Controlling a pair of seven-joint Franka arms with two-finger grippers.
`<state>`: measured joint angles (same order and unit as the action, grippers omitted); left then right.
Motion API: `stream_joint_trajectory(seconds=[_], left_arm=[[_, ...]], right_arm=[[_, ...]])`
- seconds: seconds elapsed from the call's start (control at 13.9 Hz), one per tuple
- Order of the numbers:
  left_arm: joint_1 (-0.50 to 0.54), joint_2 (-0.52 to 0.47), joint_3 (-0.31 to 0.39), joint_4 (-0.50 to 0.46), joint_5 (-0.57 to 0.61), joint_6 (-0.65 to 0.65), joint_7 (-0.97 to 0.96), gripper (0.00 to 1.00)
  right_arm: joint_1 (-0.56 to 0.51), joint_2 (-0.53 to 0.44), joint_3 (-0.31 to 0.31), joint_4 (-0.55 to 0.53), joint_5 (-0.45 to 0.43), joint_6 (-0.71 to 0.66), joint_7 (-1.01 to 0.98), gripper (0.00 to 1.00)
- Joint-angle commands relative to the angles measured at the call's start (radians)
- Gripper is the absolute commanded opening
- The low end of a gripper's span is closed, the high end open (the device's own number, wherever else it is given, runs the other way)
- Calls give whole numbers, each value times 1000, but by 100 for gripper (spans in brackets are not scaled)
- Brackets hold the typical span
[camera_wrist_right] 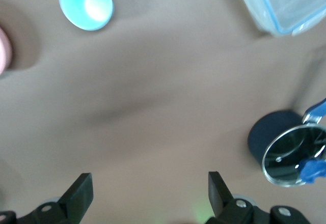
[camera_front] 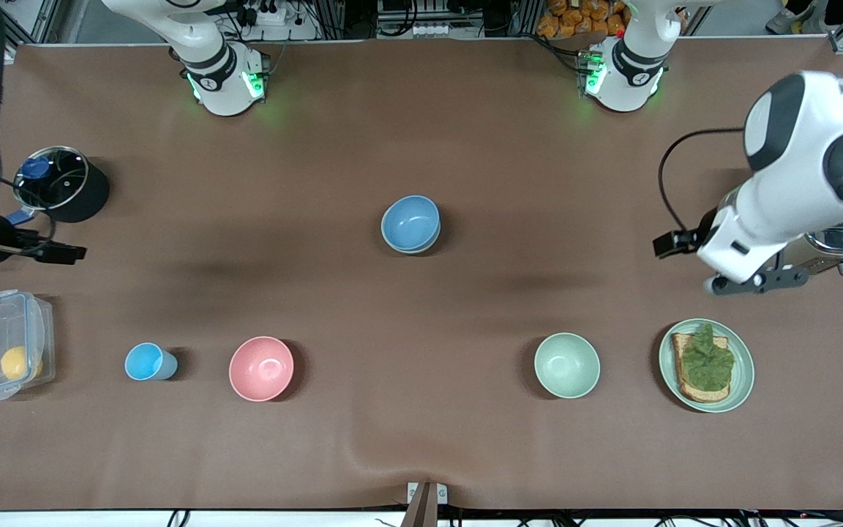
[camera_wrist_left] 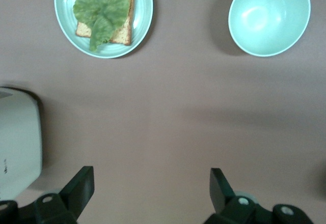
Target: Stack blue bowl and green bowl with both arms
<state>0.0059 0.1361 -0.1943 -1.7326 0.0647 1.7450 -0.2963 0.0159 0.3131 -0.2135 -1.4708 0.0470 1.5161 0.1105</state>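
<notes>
The blue bowl (camera_front: 410, 222) stands at the table's middle, nested in another bowl of which only a pale rim shows. A pale green bowl (camera_front: 566, 364) stands alone nearer the front camera, also in the left wrist view (camera_wrist_left: 269, 16). The one standing alone is the green bowl. My left gripper (camera_front: 758, 280) (camera_wrist_left: 152, 188) is open and empty over bare table beside the toaster. My right gripper (camera_wrist_right: 150, 186) is open and empty over bare table between the black pot and the clear container, at the right arm's end.
A green plate with toast and lettuce (camera_front: 707, 364) and a toaster (camera_front: 842, 240) sit at the left arm's end. A pink bowl (camera_front: 261, 368), a light-blue cup (camera_front: 145, 361), a clear container with a yellow item (camera_front: 4, 355) and a lidded black pot (camera_front: 59, 183) sit toward the right arm's end.
</notes>
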Motion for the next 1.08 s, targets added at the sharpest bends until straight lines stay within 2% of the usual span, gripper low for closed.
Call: stream_joint_trajectory(seconds=[0.0, 0.14, 0.36, 0.57, 0.72, 0.86, 1.0], left_arm=[[-27, -124, 35, -93, -46, 5, 20, 100], [-82, -151, 85, -87, -51, 4, 19, 100], [-84, -168, 92, -56, -51, -8, 22, 100], [-86, -168, 98, 46, -43, -114, 75, 100], [-92, -167, 98, 88, -39, -192, 132, 100], [-93, -167, 99, 134, -39, -219, 151, 100], [-92, -162, 99, 183, -37, -254, 155, 100]], right_arm=[[-132, -69, 198, 23, -47, -22, -3, 100], [-140, -115, 243, 24, -48, -37, -3, 100], [-131, -175, 241, 26, -35, -33, -2, 100], [-97, -212, 235, 11, -36, -30, 0, 100], [-97, -259, 233, -50, -35, 2, 0, 100], [-93, -324, 233, -164, -35, 93, 0, 100], [-93, -368, 233, -230, -33, 150, 0, 100]])
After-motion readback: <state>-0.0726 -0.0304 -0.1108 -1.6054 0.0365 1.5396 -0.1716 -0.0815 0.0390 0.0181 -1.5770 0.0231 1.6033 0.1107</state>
